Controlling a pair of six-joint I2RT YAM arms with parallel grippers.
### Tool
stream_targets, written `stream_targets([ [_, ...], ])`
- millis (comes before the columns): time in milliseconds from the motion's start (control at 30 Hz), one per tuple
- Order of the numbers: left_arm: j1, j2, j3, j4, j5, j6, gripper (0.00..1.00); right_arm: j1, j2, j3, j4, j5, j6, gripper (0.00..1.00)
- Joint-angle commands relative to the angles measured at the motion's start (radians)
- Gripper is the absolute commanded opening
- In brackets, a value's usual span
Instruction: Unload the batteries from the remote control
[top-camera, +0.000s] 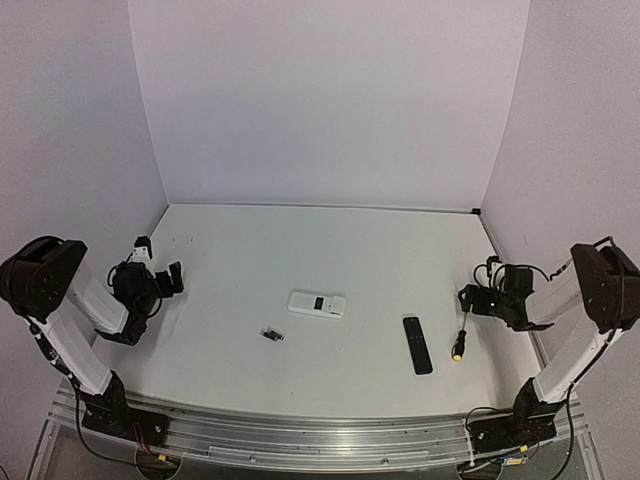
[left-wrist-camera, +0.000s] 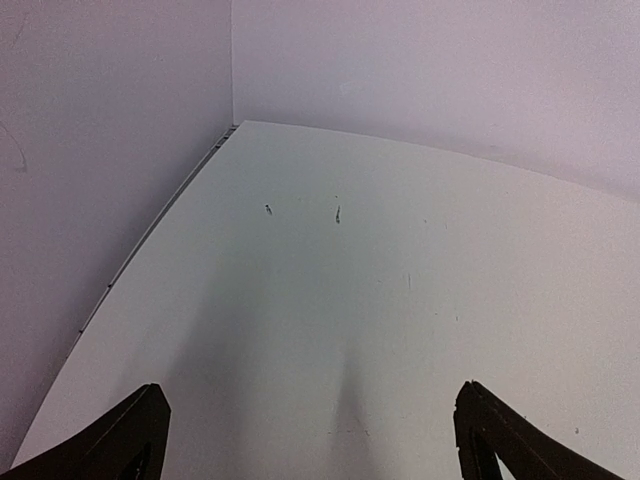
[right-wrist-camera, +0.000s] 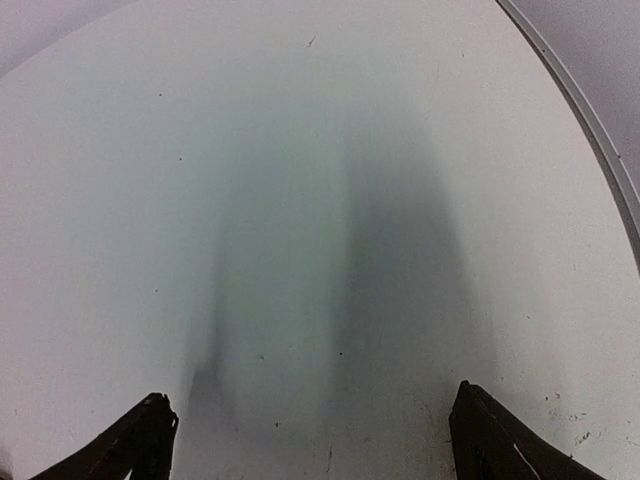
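Note:
The white remote control (top-camera: 316, 304) lies flat in the middle of the table, plain back up with a small dark mark. A short way in front and to the left of it lie the batteries (top-camera: 272, 334), tiny dark cells close together. My left gripper (top-camera: 160, 262) hovers at the far left, well away from both, open, with bare table between its fingertips (left-wrist-camera: 135, 440). My right gripper (top-camera: 470, 302) is at the far right, also open and holding nothing, its fingertips (right-wrist-camera: 490, 440) wide apart over bare table. Neither wrist view shows the remote or the batteries.
A slim black remote (top-camera: 417, 345) lies right of centre near the front. A yellow-and-black-handled screwdriver (top-camera: 461, 335) lies just beside it, under the right gripper. Walls close the table at the back and both sides; the left wrist view faces the back-left corner.

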Motion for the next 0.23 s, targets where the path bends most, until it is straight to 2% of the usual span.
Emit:
stream_targets([
  [0, 0.002, 0.007, 0.022, 0.038, 0.018, 0.007, 1.00, 0.001, 0.005, 0.018, -0.040, 0.014, 0.017, 0.92],
  [200, 0.002, 0.004, 0.020, 0.036, 0.019, 0.008, 1.00, 0.001, 0.010, 0.020, -0.041, 0.011, 0.017, 0.93],
])
